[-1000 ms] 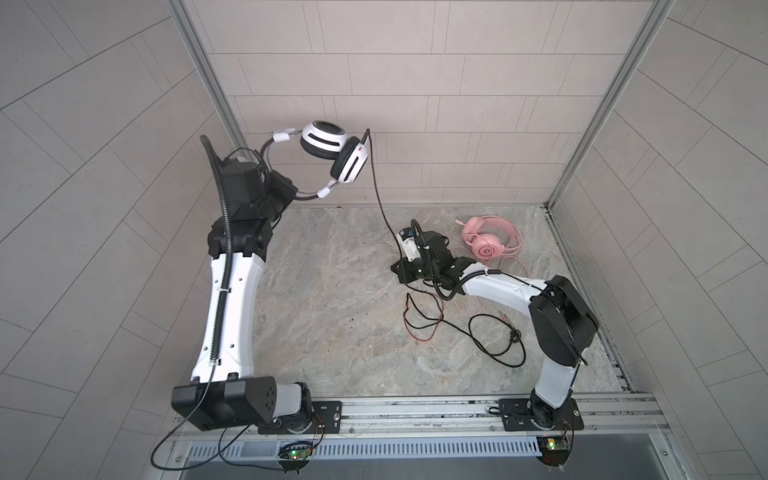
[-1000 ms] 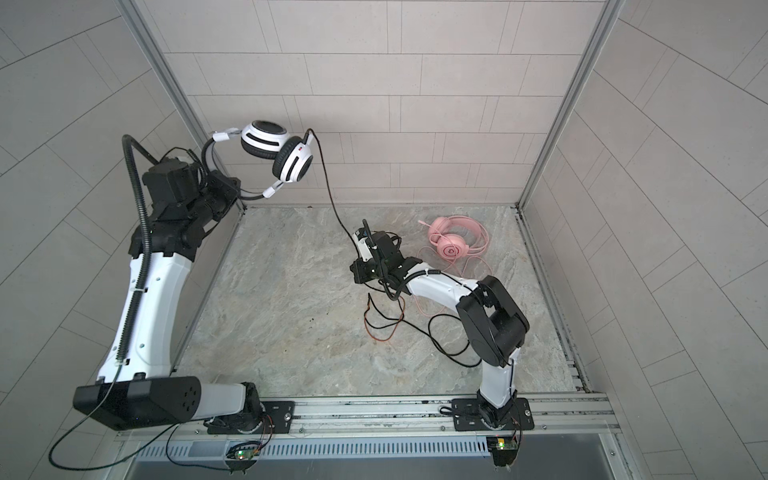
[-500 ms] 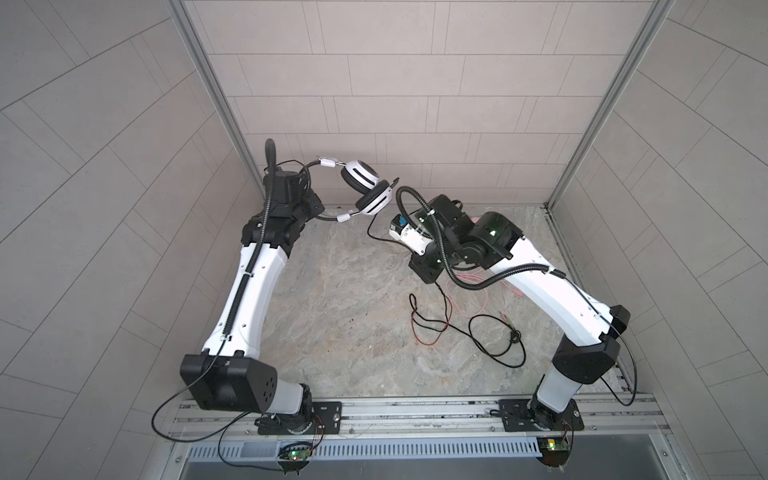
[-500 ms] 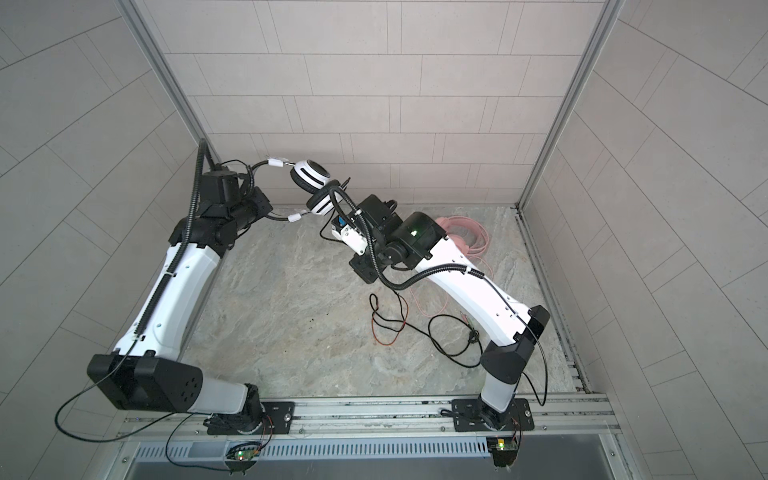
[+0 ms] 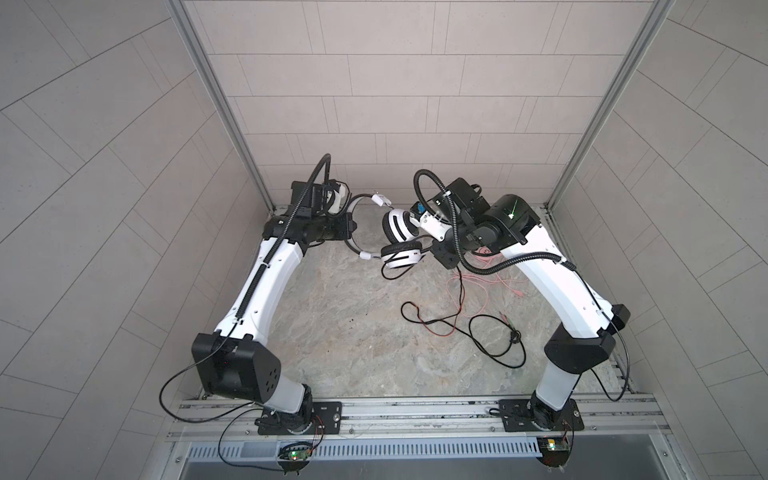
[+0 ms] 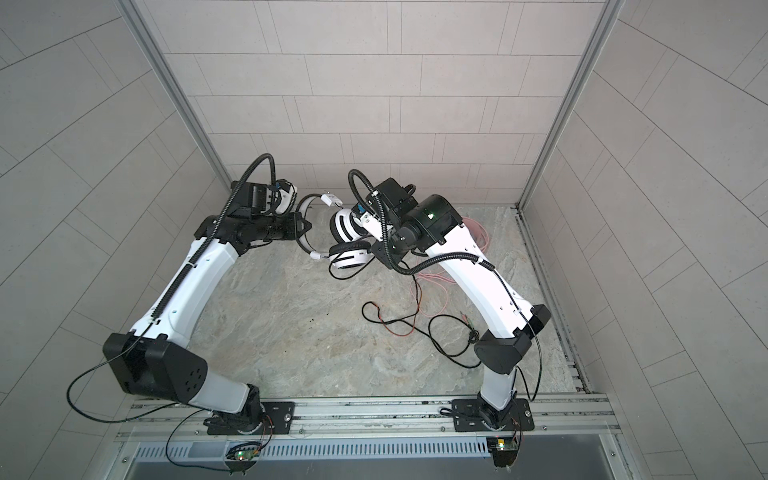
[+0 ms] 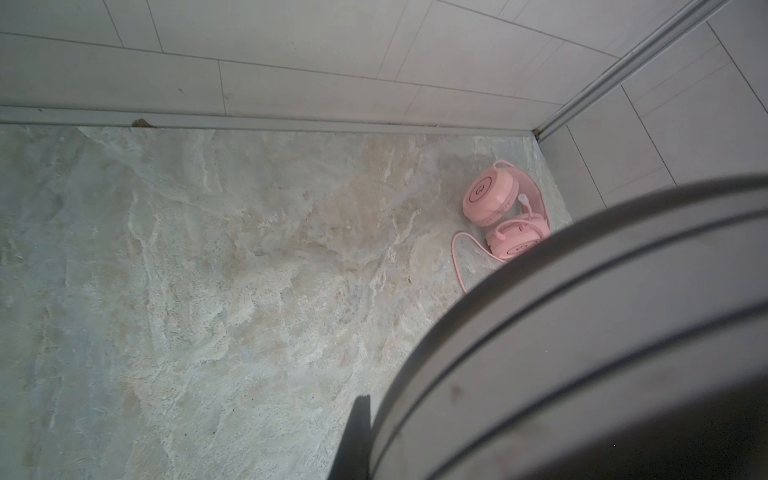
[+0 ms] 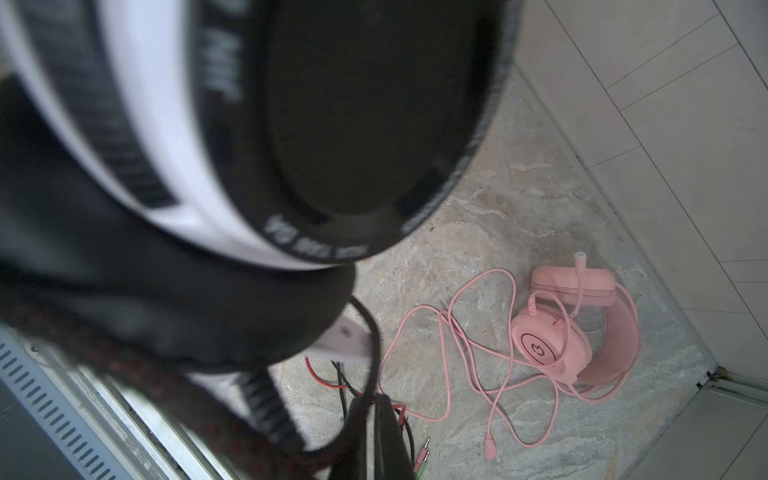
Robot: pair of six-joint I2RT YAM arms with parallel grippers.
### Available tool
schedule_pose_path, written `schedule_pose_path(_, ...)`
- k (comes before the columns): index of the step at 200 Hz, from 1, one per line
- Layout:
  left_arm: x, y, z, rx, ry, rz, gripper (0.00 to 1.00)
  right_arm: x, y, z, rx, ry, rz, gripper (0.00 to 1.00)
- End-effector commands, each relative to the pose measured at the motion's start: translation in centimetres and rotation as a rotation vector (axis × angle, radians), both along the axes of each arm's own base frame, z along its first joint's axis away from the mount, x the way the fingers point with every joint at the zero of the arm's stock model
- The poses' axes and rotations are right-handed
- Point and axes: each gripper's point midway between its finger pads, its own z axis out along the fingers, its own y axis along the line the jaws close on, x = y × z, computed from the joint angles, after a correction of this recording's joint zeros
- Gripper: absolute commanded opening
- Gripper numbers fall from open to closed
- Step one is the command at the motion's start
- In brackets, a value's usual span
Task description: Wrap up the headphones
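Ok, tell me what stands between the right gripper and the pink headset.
Nothing solid: in the right wrist view only floor, loose loops of the pink cable and some red and black cable with small plugs lie between the right gripper and the pink headset. That gripper is shut on the black cable, though.

- Back wall [image 5: 374, 104] and the side walls [image 5: 104, 187] are big pale grey-beige tiles, staggered like brickwork, with thin dark joints.
- Silver metal posts [image 5: 220, 104] run up both back corners.
- The floor [image 5: 353, 345] is a mottled stone-look slab, beige with grey veins and a few dark specks.
- A pale skirting strip [image 7: 291, 122] sits where the floor meets the back wall, with a little brown crumb [image 7: 140, 122] on it.
- At the front edge there's a silver slotted rail [image 5: 415, 409], then a grey vented strip [image 5: 415, 451].
- Lighting is soft and even, pretty daylight-ish, and the shadows are faint.
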Motion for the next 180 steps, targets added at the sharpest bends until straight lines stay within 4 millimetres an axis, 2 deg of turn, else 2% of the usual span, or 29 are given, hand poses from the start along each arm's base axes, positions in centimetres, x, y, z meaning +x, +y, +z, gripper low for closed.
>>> schedule_pose_path(1, -2.1, -1.9, 1.5, -0.078, 0.001, -0.134, 0.0, 0.6, -1.3, 1.4, 0.027, -0.036, -0.018, 0.0)
schedule_pose_path(32, -3.7, -2.9, 1.3, -0.124, 0.094, -0.192, 0.01, 0.7, -1.4, 1.7, 0.071, -0.024, -0.02, 0.0)
schedule_pose_path(84, -4.7, -4.4, 0.8, -0.145, 0.137, -0.26, 0.0, 1.3, 0.4, 2.0, 0.146, -0.023, 0.011, 0.0)
schedule_pose_path(125, -5.3, -5.4, 0.5, -0.141, 0.162, -0.305, 0.0, 2.6, 0.5, 1.8, 0.16, -0.038, -0.007, 0.0)
schedule_pose_path(151, -6.0, -6.0, 0.7, -0.142, 0.151, -0.34, 0.0, 3.5, 0.5, 1.9, 0.185, -0.045, -0.022, 0.0)
schedule_pose_path(180, -6.6, -6.5, 1.3, -0.146, 0.134, -0.377, 0.0, 4.7, 0.5, 1.2, 0.205, -0.034, -0.054, 0.0)
